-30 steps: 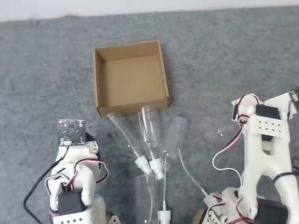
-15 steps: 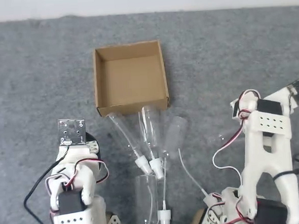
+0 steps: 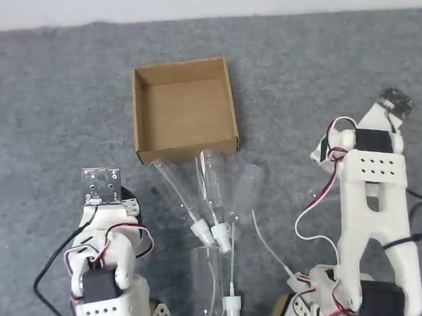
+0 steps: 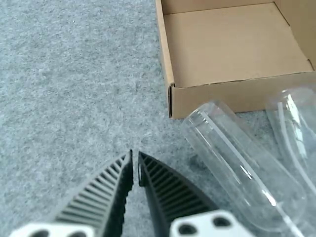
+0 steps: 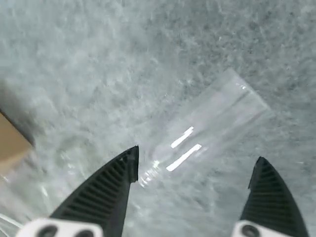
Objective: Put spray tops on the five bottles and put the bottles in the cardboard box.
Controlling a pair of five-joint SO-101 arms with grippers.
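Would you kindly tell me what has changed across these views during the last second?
The right arm extended away from its base toward the far edge of the carpet, bringing the right pincer, open, over a clear bottle lying flat. Nothing was gripped or released. The left arm, the left pincer, shut, the other bottles and the empty cardboard box stayed put.

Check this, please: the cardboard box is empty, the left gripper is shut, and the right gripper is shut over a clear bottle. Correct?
No: the right wrist view shows the right gripper open over the clear bottle. The rest holds.
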